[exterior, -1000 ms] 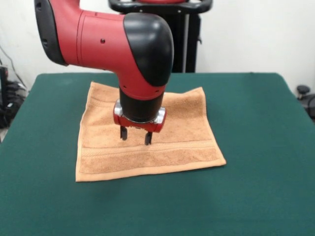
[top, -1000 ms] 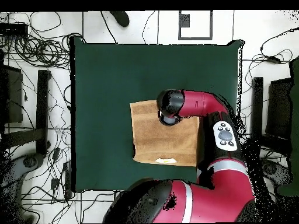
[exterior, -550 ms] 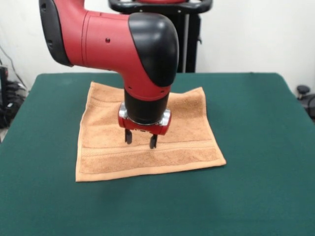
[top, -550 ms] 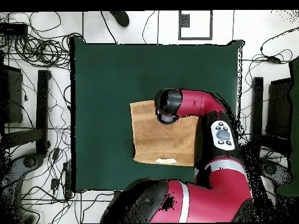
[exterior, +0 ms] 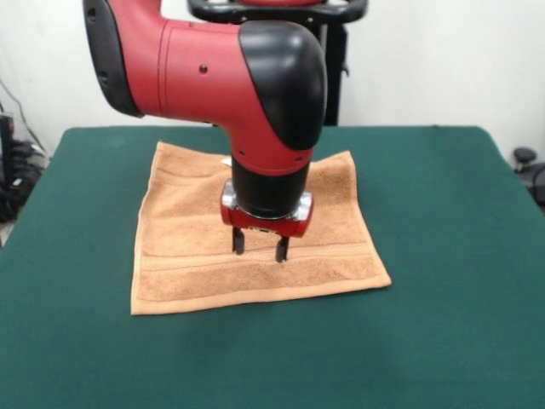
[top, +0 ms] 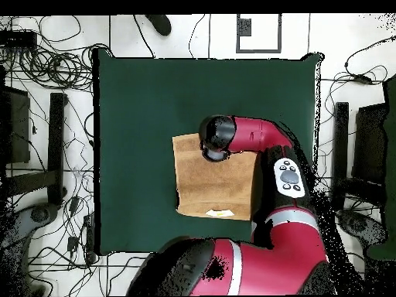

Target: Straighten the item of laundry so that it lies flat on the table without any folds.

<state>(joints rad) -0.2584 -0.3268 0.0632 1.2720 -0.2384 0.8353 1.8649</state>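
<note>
The item of laundry [exterior: 183, 256] is an orange-tan towel spread flat on the green table [exterior: 443, 221], with border bands along its near and far edges. Seen from overhead, the towel [top: 209, 186] shows a small white tag [top: 220, 213] on the edge nearest the robot base. My gripper [exterior: 259, 248] hangs just above the towel's near half, open, its two dark fingers apart with nothing between them. Overhead, the arm's wrist [top: 216, 138] covers the gripper and the towel's far edge.
Cables [top: 46, 69] and stands [top: 56, 147] surround the table [top: 139, 100] on the floor. A black pedestal frame [exterior: 328, 60] rises behind the table's far edge.
The arm has drifted to the right in the front view and toward the towel's near band, staying just above the cloth. The towel has not moved.
</note>
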